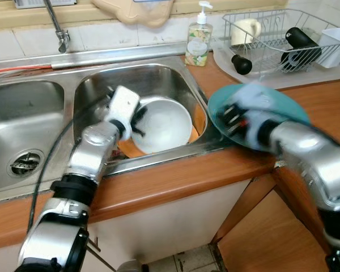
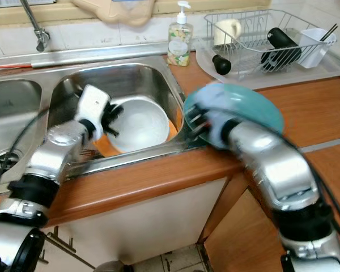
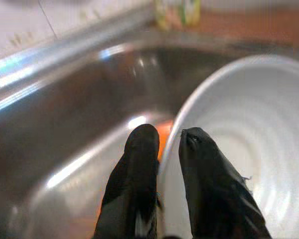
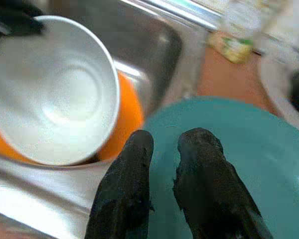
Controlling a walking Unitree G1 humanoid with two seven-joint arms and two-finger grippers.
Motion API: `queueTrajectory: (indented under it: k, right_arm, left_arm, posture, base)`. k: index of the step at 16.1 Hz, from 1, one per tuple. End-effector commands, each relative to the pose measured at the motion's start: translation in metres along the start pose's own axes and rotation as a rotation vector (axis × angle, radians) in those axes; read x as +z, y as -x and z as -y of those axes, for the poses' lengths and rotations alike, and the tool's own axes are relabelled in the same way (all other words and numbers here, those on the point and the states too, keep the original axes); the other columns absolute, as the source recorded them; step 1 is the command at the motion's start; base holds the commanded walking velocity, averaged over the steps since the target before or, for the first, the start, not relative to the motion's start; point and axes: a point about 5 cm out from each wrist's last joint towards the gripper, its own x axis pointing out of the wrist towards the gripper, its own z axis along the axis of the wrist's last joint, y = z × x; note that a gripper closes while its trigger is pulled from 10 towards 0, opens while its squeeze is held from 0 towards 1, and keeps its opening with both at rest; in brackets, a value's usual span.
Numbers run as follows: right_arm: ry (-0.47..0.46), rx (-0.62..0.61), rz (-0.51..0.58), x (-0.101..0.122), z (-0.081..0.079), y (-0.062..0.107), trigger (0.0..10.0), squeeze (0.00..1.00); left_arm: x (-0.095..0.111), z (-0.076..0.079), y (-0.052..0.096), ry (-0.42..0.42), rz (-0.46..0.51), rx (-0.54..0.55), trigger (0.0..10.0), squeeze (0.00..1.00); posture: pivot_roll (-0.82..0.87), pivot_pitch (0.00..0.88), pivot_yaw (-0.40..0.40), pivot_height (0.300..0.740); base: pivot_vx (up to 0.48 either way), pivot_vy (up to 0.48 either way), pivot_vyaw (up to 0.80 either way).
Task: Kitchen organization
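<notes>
The left gripper [image 3: 162, 144] is inside the right-hand basin of the steel sink [image 1: 178, 85], with its two black fingers [image 3: 139, 169] pinched over the rim of a white bowl [image 1: 167, 124], one finger outside the wall and one inside. The white bowl sits tilted in the basin, resting on an orange plate [image 4: 122, 119] that lies beneath it on the basin floor. The right gripper [image 4: 164, 142] is at the sink's right edge, its fingers open above a teal plate [image 1: 283, 107]; the right wrist view shows both fingers above the plate surface with a gap between them. The teal plate rests on the wooden tabletop [image 1: 328, 107] just beside the basin, its near edge overlapping the sink rim. The right arm appears blurred. Behind the sink stand a soap dispenser [image 1: 199, 39] and a wire dish rack [image 1: 272, 34] holding a cream mug [image 1: 245, 29], a black bottle [image 1: 301, 42] and a white container [image 1: 334, 42]. A faucet [image 1: 58, 25] stands between the two basins.
</notes>
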Motion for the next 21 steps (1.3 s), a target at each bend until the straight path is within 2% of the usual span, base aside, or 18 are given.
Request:
queueTrajectory:
  k: [1, 5, 7, 8, 9, 11, 13, 17, 21]
  right_arm:
    - [-0.017, -0.044, -0.001, 0.003, 0.008, 0.001, 10.0, 0.00]
    - [-0.045, -0.089, 0.011, 0.004, 0.014, 0.000, 10.0, 0.00]
    - [-0.105, -0.228, 0.034, 0.005, 0.031, 0.000, 10.0, 0.00]
    - [-0.156, -0.286, 0.032, 0.004, 0.042, 0.002, 10.0, 0.45]
    - [-0.230, -0.344, 0.024, -0.001, 0.055, 0.005, 10.0, 1.00]
    - [-0.310, -0.411, 0.002, -0.011, 0.072, 0.009, 10.0, 1.00]
    - [-0.378, -0.467, -0.008, -0.020, 0.085, 0.012, 10.0, 1.00]
    - [-0.548, -0.483, 0.021, -0.037, 0.110, 0.021, 10.0, 1.00]
    - [-0.619, -0.464, 0.024, -0.049, 0.121, 0.029, 10.0, 1.00]
  left_arm:
    - [0.006, -0.001, 0.002, 0.000, 0.032, -0.008, 10.0, 1.00]
    - [0.008, -0.001, 0.008, 0.023, 0.084, -0.022, 10.0, 1.00]
    - [0.016, 0.002, 0.012, 0.104, 0.151, -0.049, 10.0, 1.00]
    - [0.019, 0.004, 0.015, 0.131, 0.174, -0.075, 10.0, 1.00]
    - [0.023, 0.009, 0.018, 0.175, 0.202, -0.115, 10.0, 1.00]
    - [0.028, 0.019, 0.024, 0.245, 0.237, -0.200, 10.0, 1.00]
    - [0.030, 0.028, 0.029, 0.279, 0.251, -0.274, 10.0, 1.00]
    - [0.026, 0.046, 0.041, 0.289, 0.219, -0.386, 10.0, 1.00]
    - [0.022, 0.051, 0.049, 0.298, 0.194, -0.418, 10.0, 1.00]
  posture:
    - [-0.09, 0.000, 0.033, 0.740]
    - [-0.09, 0.000, 0.031, 0.740]
    - [-0.09, 0.000, 0.032, 0.740]
    - [-0.09, 0.000, 0.033, 0.740]
    - [-0.09, 0.000, 0.032, 0.740]
    - [-0.09, 0.000, 0.031, 0.740]
    - [-0.09, 0.000, 0.029, 0.740]
    - [-0.09, 0.000, 0.023, 0.740]
    - [-0.09, 0.000, 0.021, 0.740]
  base:
    - [0.000, 0.000, 0.00]
    - [0.000, 0.000, 0.00]
    - [0.000, 0.000, 0.00]
    - [0.000, 0.000, 0.00]
    - [0.000, 0.000, 0.00]
    - [0.000, 0.000, 0.00]
    - [0.000, 0.000, 0.00]
    - [0.000, 0.000, 0.00]
    - [0.000, 0.000, 0.00]
